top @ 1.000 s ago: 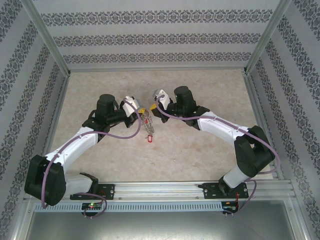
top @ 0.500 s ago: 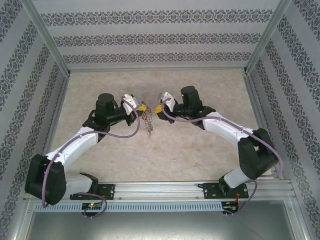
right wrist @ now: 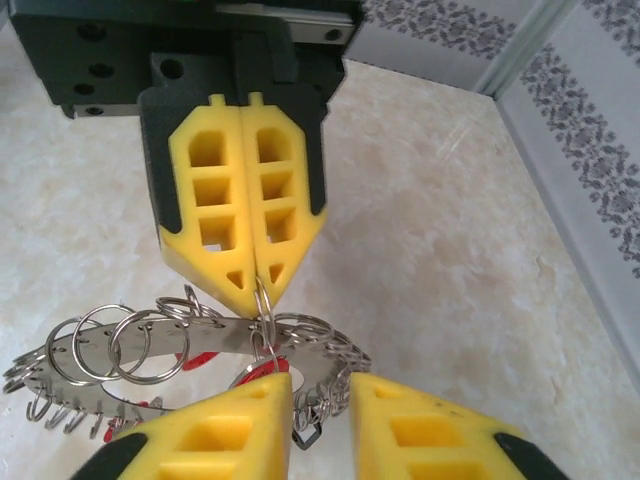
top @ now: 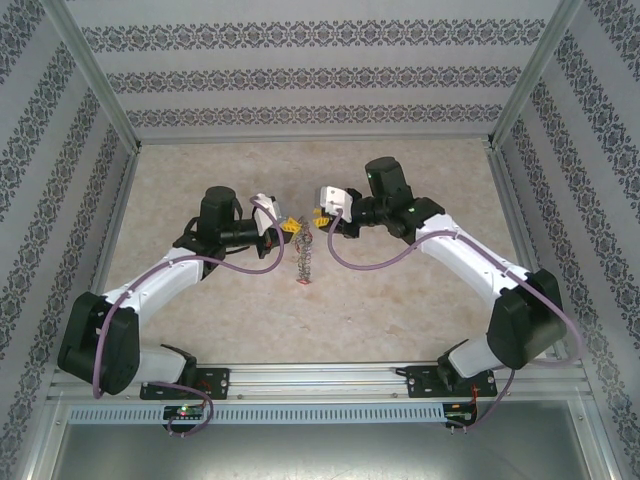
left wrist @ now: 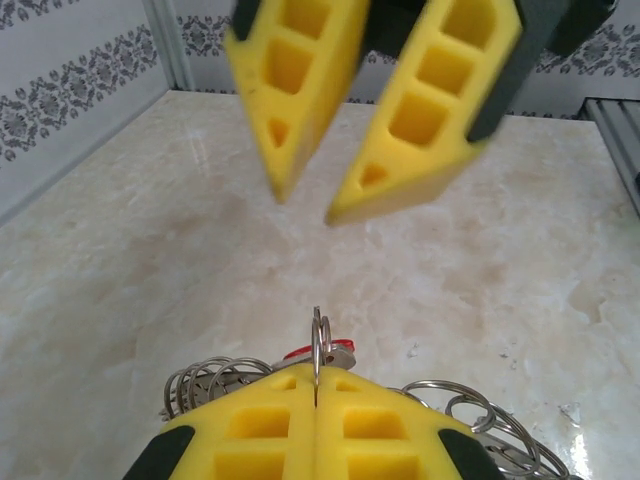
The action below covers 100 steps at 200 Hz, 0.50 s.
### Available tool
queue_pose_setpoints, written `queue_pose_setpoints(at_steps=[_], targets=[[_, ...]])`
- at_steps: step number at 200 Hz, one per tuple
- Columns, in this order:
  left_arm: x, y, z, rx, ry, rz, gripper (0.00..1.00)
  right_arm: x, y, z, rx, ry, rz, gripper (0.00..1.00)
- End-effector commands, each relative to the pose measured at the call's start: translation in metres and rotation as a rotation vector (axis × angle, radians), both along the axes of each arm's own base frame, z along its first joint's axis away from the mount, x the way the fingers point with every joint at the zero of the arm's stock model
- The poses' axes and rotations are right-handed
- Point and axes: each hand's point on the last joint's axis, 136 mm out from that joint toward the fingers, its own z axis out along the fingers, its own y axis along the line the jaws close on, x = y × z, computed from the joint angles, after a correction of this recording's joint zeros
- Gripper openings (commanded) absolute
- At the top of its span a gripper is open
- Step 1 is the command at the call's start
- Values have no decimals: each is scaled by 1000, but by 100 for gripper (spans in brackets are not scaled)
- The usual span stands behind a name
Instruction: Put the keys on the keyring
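Keyring (top: pixel 305 252) above table (top: pixel 400 300) middle, between left arm (top: pixel 165 275) and right arm (top: pixel 465 250) tips (keys (top: pixel 302 282) at its lower end).

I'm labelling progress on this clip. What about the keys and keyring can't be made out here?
Top view: the keyring hanging from the left hand is too small to tell what is on it.
Left wrist view: that hand's own pads hide most of the ring.
Right wrist view: the right hand covers part of the red keys, so it is unclear whether they are threaded on.

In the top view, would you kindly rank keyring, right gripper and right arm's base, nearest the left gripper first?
1. Keyring, held by the left gripper.
2. Right gripper, just to its right.
3. Right arm's base, at the near edge.
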Motion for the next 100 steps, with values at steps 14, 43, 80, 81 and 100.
queue_pose_setpoints(at_steps=[14,43,80,81,100], targets=[[-3,-11,30,-51,-79,-79,0,-14,7,-15,-40,65,77,35],[-7,-13,31,-59,-76,-100,0,-12,8,-25,-74,112,75,34],[-9,-14,31,-64,-75,-114,0,-16,13,-22,-70,153,115,17],[-9,-15,31,-64,-75,-115,0,-16,12,-22,-71,155,116,16],[-9,-15,32,-67,-76,-117,0,-24,11,-26,-93,205,147,9]])
